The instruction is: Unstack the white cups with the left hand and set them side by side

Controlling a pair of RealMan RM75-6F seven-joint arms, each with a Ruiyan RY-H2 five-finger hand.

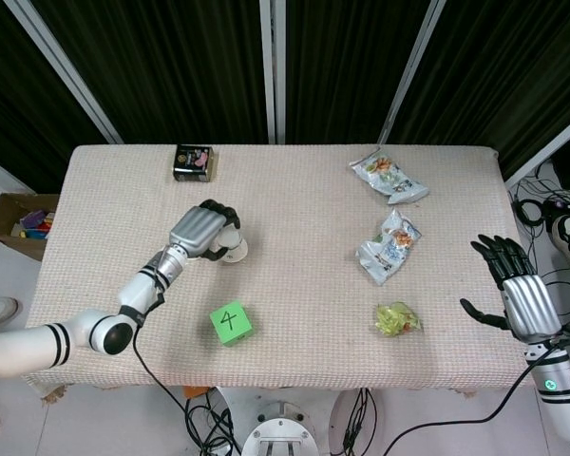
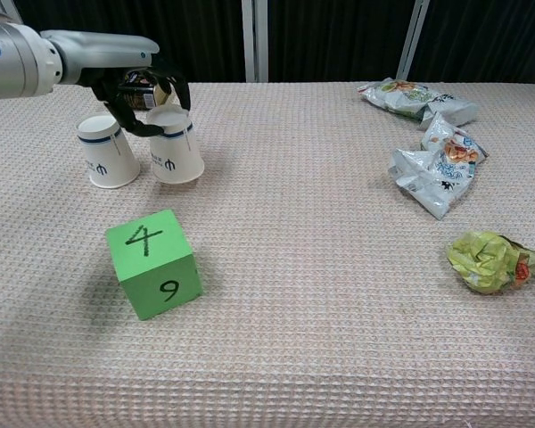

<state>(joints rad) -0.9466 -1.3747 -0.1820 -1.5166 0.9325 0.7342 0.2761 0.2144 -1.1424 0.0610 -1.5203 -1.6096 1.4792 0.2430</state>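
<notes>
Two white cups stand upside down, side by side, near the table's left. In the chest view the left cup (image 2: 106,152) stands free. My left hand (image 2: 141,89) grips the upturned top of the right cup (image 2: 176,145), which rests on the cloth. From the head view my left hand (image 1: 203,231) covers most of both, and only the held cup's rim (image 1: 234,252) peeks out at its right. Off the table's right edge, my right hand (image 1: 519,288) hangs with fingers spread and empty.
A green numbered cube (image 2: 153,264) sits in front of the cups. A black tin (image 1: 193,161) lies at the back left. Two snack bags (image 1: 388,178) (image 1: 388,247) and a crumpled green wrapper (image 1: 396,319) lie on the right. A cardboard box (image 1: 19,220) stands on the floor at left.
</notes>
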